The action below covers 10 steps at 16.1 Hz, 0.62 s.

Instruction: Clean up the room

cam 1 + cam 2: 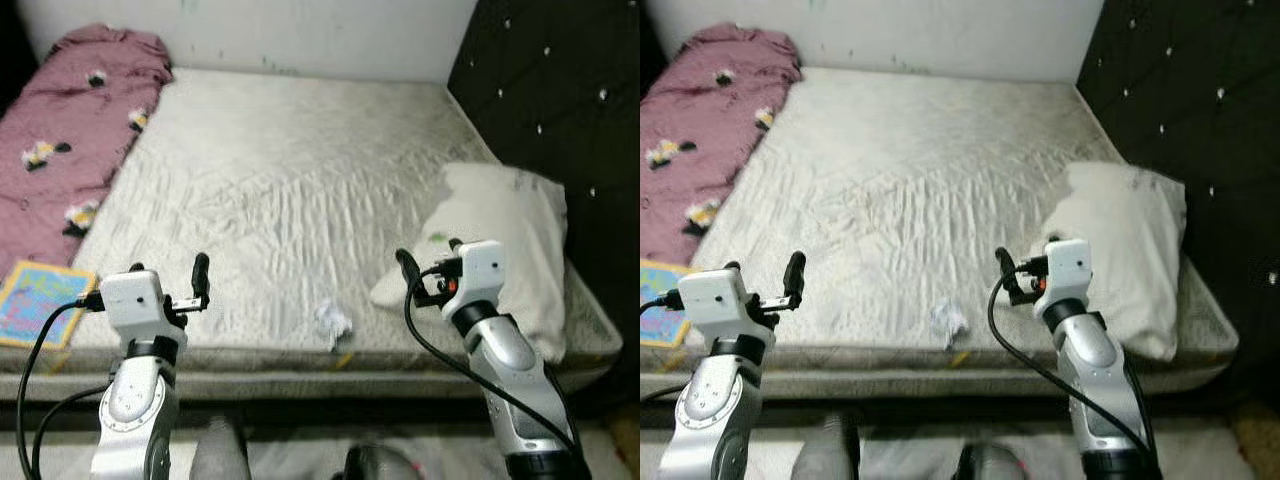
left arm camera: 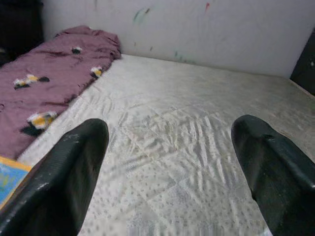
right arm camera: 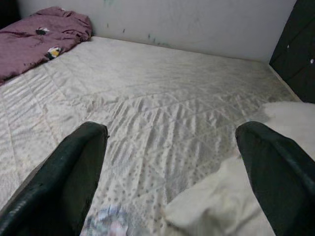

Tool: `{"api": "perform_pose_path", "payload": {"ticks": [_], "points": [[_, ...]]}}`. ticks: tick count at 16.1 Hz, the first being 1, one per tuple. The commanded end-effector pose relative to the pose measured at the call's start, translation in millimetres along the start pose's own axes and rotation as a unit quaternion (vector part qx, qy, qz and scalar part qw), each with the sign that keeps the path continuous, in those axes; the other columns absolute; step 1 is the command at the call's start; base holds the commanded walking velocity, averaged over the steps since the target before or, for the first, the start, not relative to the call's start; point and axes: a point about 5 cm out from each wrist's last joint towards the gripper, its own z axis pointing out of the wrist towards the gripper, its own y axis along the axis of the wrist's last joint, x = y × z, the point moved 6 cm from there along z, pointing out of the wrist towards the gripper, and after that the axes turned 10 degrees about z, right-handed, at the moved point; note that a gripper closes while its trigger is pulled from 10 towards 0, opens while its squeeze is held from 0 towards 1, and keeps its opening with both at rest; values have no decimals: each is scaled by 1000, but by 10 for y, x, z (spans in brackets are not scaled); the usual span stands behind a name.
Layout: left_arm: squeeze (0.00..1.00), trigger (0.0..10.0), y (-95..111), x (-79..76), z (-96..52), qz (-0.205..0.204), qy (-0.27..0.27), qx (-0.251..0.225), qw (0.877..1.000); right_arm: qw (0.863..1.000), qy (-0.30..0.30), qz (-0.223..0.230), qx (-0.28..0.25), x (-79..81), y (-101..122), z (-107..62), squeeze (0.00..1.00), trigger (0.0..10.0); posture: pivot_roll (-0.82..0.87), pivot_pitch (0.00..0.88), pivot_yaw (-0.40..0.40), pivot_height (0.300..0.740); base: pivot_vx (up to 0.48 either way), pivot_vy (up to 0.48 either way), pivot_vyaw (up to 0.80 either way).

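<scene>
Grippers raised over the near edge of a bare mattress (image 1: 300, 180).

Lower left of the head view, my left gripper (image 1: 168, 282) hovers, fingers spread apart and holding nothing; lower right, my right gripper (image 1: 430, 262) does likewise. Between them, near the bed's front edge, lies a crumpled paper wad (image 1: 333, 322). A white pillow (image 1: 505, 245) sits at right, a colourful book (image 1: 38, 300) at left, a maroon blanket (image 1: 70, 130) upper left.

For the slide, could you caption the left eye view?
Both open grippers hover on either side of a crumpled paper on the mattress.
</scene>
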Motion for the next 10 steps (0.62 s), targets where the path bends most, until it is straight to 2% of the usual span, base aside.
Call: {"api": "perform_pose_path", "payload": {"ticks": [1,10], "points": [[0,10000,23,6,24,1,4,-1,1000,1000,5,0,-3,24,44,27,0,10000,-20,5,-82,626,0,0,0],[0,10000,16,-27,44,-11,-5,6,1000,1000,14,-5,-1,73,49,75,0,10000,-23,21,-90,626,0,0,0]]}}
